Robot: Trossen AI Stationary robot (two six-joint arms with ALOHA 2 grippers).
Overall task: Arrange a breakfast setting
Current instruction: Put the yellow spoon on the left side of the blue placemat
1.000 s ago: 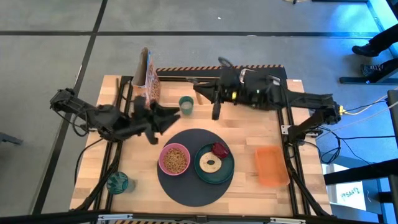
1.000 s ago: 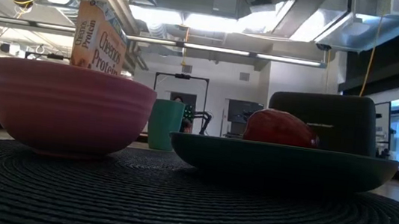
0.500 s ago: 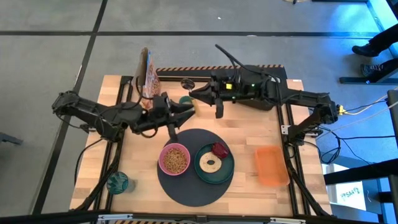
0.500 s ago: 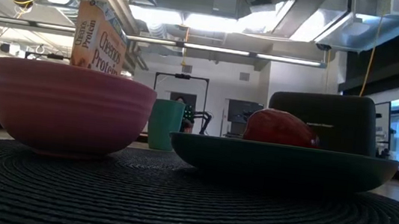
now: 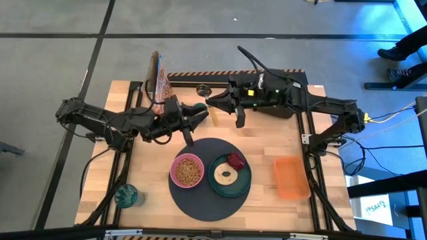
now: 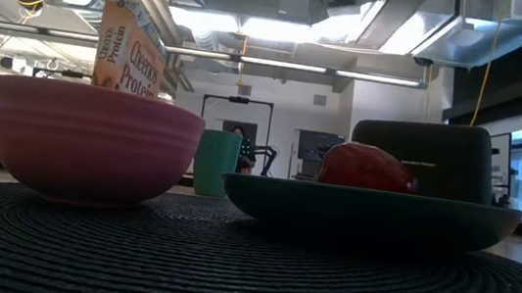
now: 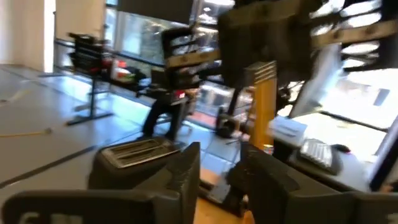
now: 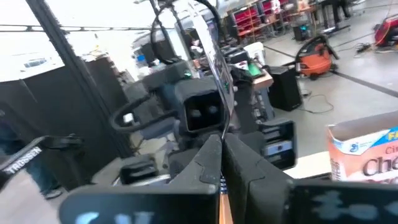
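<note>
Pale-green cup (image 5: 200,107) sits below the left gripper's (image 5: 197,117) parted jaws; right gripper's (image 5: 212,101) jaws together.

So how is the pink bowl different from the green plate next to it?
The pink bowl is deep with tall sides, while the dark-green plate is wide and shallow. The bowl holds brown cereal; the plate holds a pale bagel and a dark-red fruit. The bowl sits on the left of the mat, the plate on the right. Both are round and rest on the same dark mat.
</note>
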